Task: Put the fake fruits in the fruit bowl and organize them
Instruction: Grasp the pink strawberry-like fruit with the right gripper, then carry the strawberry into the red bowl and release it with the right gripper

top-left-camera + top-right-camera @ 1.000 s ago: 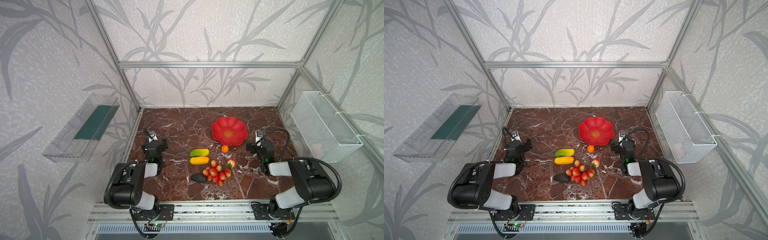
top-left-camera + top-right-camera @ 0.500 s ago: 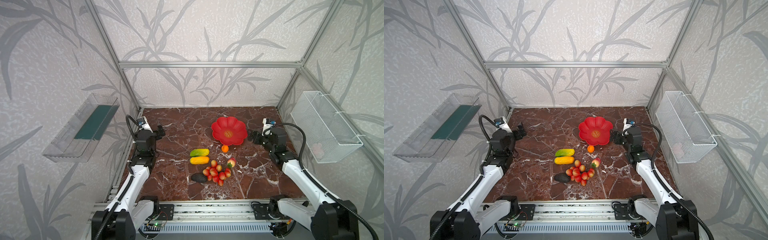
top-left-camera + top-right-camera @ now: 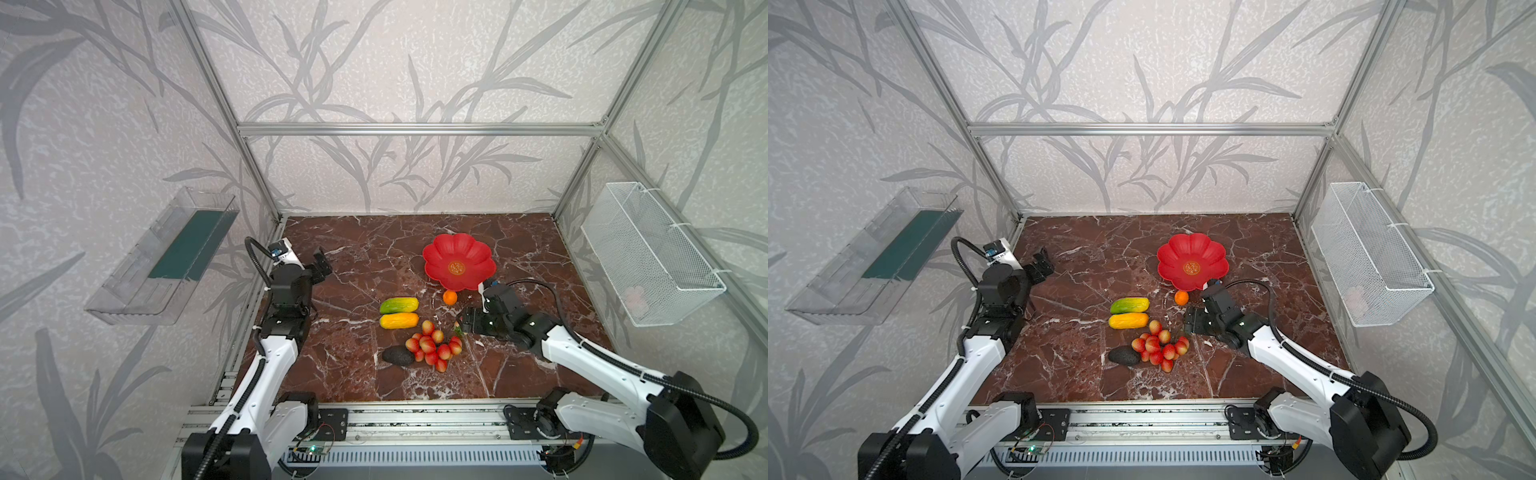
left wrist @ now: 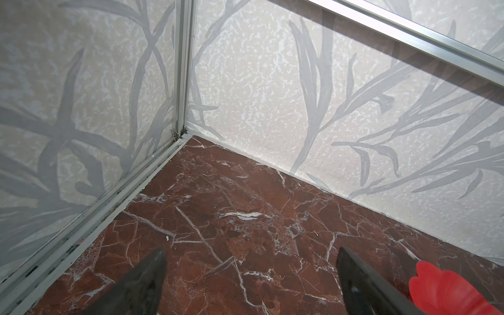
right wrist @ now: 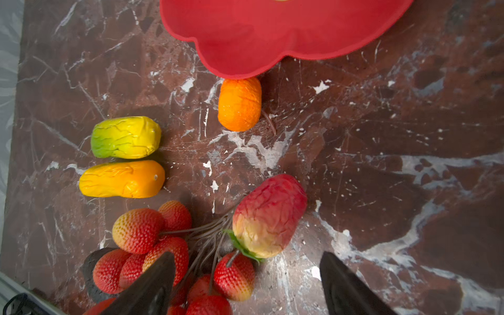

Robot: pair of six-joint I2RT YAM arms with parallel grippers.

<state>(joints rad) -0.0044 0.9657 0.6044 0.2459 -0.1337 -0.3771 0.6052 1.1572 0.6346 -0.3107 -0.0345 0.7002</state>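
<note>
The red flower-shaped fruit bowl (image 3: 440,253) (image 3: 1173,253) sits empty at the back right of the marble floor. In front of it lie the fake fruits: a tiny orange ball (image 3: 450,297), a green oblong (image 3: 399,305), a yellow-orange oblong (image 3: 399,321), a red-yellow bunch (image 3: 432,347) and a dark avocado (image 3: 398,355). My right gripper (image 3: 466,324) (image 5: 248,283) hangs open just over the strawberry (image 5: 268,215), its fingers astride the strawberry's leafy end and the bunch (image 5: 163,245). My left gripper (image 3: 322,266) (image 4: 251,278) is open and empty over bare floor at the far left.
A clear plastic tray (image 3: 166,257) hangs on the left wall and a white wire basket (image 3: 648,253) on the right wall. Metal frame posts and patterned walls close in the floor. The bowl's edge (image 4: 447,289) shows in the left wrist view.
Both arms have unfolded from a low tucked pose. The right gripper swung from beside the bowl down over the strawberry, its jaws narrowing a little. The left gripper rose at the far left.
</note>
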